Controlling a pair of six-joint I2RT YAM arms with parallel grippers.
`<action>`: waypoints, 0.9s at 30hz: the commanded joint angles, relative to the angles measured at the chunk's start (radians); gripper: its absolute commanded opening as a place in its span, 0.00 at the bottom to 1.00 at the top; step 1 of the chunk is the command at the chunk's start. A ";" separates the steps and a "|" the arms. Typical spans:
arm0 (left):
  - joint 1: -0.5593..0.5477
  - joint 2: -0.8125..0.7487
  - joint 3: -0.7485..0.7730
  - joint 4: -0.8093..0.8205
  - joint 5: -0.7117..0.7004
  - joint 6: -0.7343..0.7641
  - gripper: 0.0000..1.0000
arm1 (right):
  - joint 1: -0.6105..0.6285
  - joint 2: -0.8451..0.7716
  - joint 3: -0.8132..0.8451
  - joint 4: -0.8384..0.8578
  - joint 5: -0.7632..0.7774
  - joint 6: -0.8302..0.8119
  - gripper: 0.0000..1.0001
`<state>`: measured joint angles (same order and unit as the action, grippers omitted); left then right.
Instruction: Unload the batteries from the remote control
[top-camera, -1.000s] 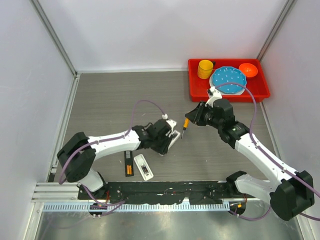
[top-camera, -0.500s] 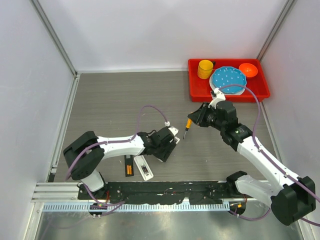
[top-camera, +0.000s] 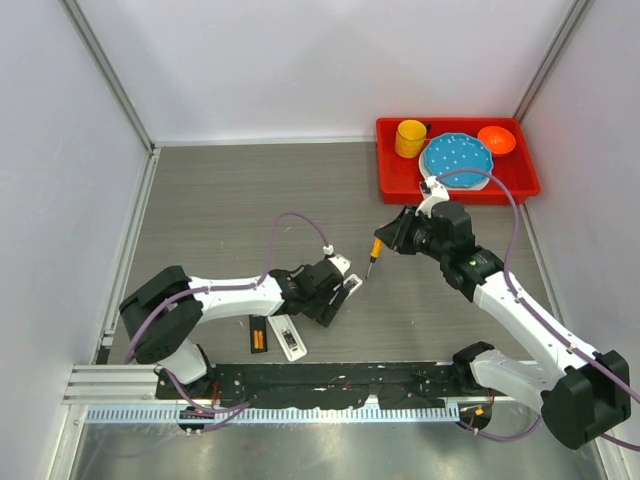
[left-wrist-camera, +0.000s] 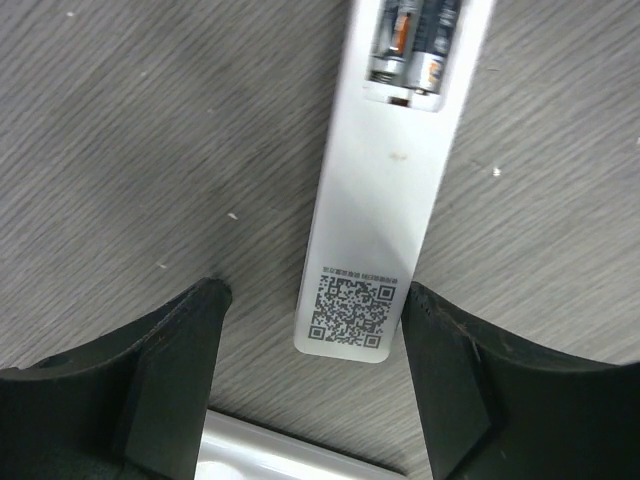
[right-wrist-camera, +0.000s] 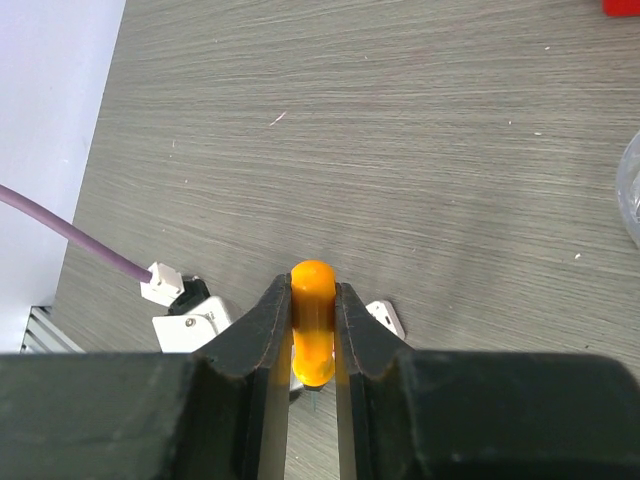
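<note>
Pincers: the left pincer (left-wrist-camera: 312, 292) has its black jaws spread wide and grips nothing; the right pincer (right-wrist-camera: 315, 312) is clamped on the handle of a small orange screwdriver (right-wrist-camera: 313, 288).
Left arm: reaches low from its base toward mid-table, with the pincer tipped down close to the grey wood-grain table (top-camera: 220, 200).
Cells: the batteries (left-wrist-camera: 398, 28), two slim orange-and-dark cylinders, sit side by side in the open compartment of the slim white plastic remote (left-wrist-camera: 375, 200), ahead of the left pincer's fingertips.
Remote: flat, back up, with its QR-code end between the spread jaws; whether they touch it cannot be told.
Right arm: bent at the elbow, reaching inward, with the screwdriver pointing down, apart from the left pincer.
Beside the remote: a narrow black slab with an orange part (top-camera: 258, 332).
Beyond the right pincer: a red plastic tray (top-camera: 392, 180) holding a yellow cup (top-camera: 410, 137), a round blue plate (top-camera: 456, 158) and an orange bowl (top-camera: 496, 139).
</note>
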<state>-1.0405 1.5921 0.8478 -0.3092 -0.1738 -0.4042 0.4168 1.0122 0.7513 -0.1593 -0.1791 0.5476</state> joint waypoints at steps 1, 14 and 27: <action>-0.001 -0.011 -0.015 -0.053 -0.093 0.010 0.74 | -0.003 0.017 0.037 0.029 -0.023 0.000 0.01; 0.003 -0.038 0.017 0.031 -0.004 0.070 0.80 | -0.003 0.083 0.083 0.038 -0.031 -0.009 0.01; 0.098 -0.046 -0.027 0.200 0.209 0.093 0.77 | -0.033 0.144 0.066 0.110 -0.039 -0.009 0.01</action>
<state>-0.9794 1.5898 0.8455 -0.2100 -0.0578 -0.3279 0.4000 1.1553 0.8024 -0.1421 -0.2077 0.5442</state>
